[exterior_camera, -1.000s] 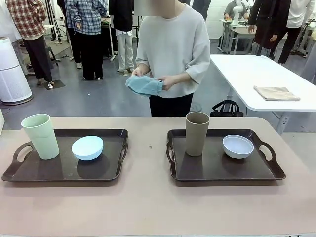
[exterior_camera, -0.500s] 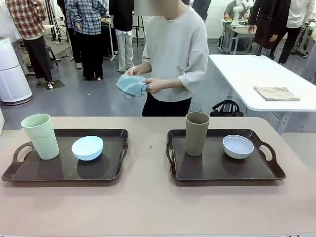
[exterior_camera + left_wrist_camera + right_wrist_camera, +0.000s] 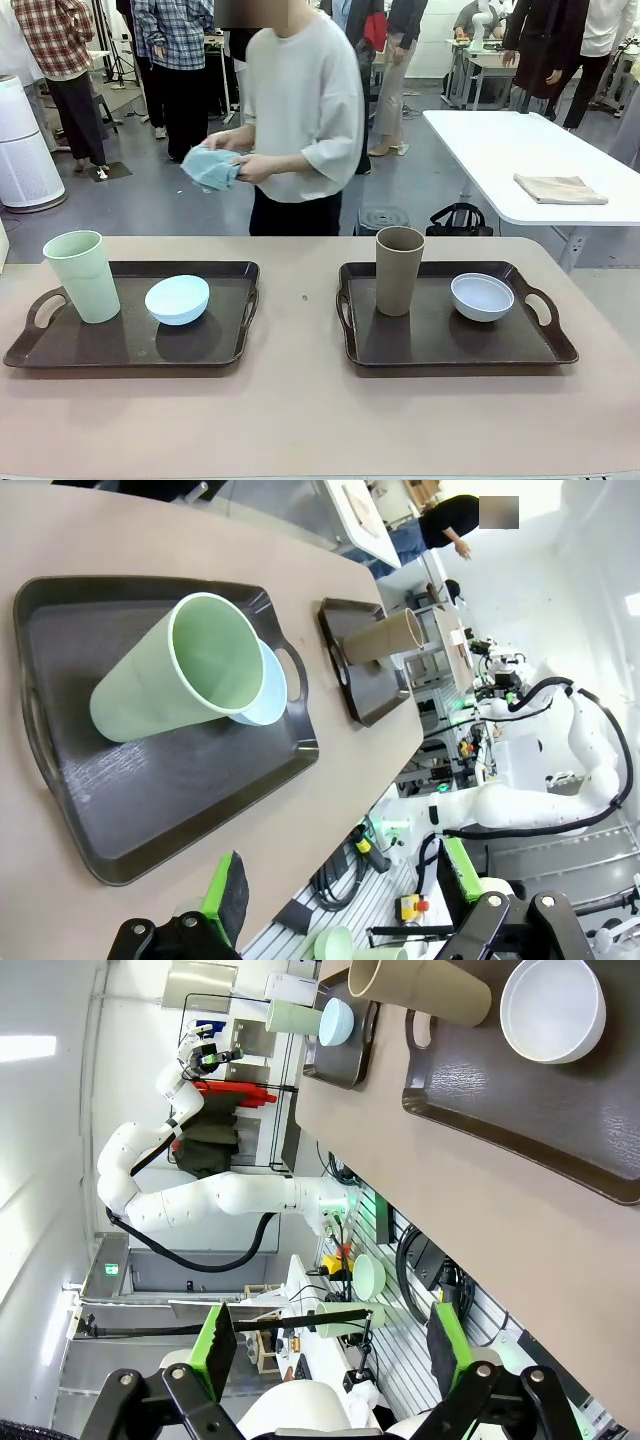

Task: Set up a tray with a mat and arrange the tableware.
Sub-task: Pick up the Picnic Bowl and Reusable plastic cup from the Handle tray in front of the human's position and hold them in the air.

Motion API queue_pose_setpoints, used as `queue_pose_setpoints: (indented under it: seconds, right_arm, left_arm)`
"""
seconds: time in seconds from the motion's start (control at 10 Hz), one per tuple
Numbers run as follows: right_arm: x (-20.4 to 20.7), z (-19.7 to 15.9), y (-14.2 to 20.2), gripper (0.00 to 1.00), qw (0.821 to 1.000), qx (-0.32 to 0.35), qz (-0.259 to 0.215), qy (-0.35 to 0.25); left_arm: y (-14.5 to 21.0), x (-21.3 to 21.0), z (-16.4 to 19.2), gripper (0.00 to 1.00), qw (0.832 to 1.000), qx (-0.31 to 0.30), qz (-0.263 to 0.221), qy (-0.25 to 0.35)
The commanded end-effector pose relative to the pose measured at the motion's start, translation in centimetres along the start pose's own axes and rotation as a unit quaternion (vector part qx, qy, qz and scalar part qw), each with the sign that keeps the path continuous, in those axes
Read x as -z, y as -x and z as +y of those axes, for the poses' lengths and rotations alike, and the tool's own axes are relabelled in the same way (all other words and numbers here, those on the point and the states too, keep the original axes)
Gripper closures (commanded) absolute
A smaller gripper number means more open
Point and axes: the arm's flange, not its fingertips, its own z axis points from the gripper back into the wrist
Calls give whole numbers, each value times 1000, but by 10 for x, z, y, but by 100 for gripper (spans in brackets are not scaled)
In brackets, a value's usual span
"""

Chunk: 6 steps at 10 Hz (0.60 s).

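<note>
Hands (image 3: 252, 168) of a person beyond the worktop (image 3: 300, 410), at about 11 o'clock, hold a folded blue-green cloth (image 3: 211, 167); it may be the mat, but from this distance I cannot be sure. Farther back at 2 o'clock is a white table (image 3: 480, 150) with a folded beige cloth (image 3: 560, 189) on it, and a black bag (image 3: 459, 218) sits on the floor near it. A white round appliance (image 3: 25, 150) stands at 9 o'clock.

Two dark trays lie on the worktop, well apart. The left tray (image 3: 100, 345), at 8 o'clock, carries the pale green cup (image 3: 82, 276), upright and empty inside, with the light blue bowl (image 3: 177, 299) just beside it at its 3 o'clock. The right tray (image 3: 450, 345), at 4 o'clock, carries the brown cup (image 3: 399, 270), upright, and the white bowl (image 3: 482, 296), empty, at the cup's 3 o'clock, not touching.

The left tool (image 3: 345, 890) has its green pads wide apart with nothing between them, away from the left tray. The right tool (image 3: 330, 1345) is also spread apart and grips nothing.
</note>
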Motion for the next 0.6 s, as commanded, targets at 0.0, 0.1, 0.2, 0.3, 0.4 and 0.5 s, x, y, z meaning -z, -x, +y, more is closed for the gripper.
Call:
queue_pose_setpoints:
  seconds: [0.0, 0.1, 0.2, 0.3, 0.4, 0.5]
  right_arm:
    - [0, -1, 0, 0, 1000, -7, -2, -10]
    - [0, -1, 0, 0, 1000, -7, -2, -10]
    - [0, -1, 0, 0, 1000, -7, -2, -10]
    - [0, -1, 0, 0, 1000, -7, -2, -10]
    - [0, -1, 0, 0, 1000, -7, -2, -10]
    - [0, -1, 0, 0, 1000, -7, -2, -10]
  left_arm:
    - [-1, -1, -1, 0, 1000, 1, -7, 9]
    - [-1, -1, -1, 0, 1000, 1, -7, 9]
    - [-1, -1, -1, 0, 1000, 1, -7, 9]
    - [-1, -1, -1, 0, 1000, 1, -7, 9]
    - [-1, -1, -1, 0, 1000, 1, -7, 9]
    - [-1, -1, -1, 0, 1000, 1, -7, 9]
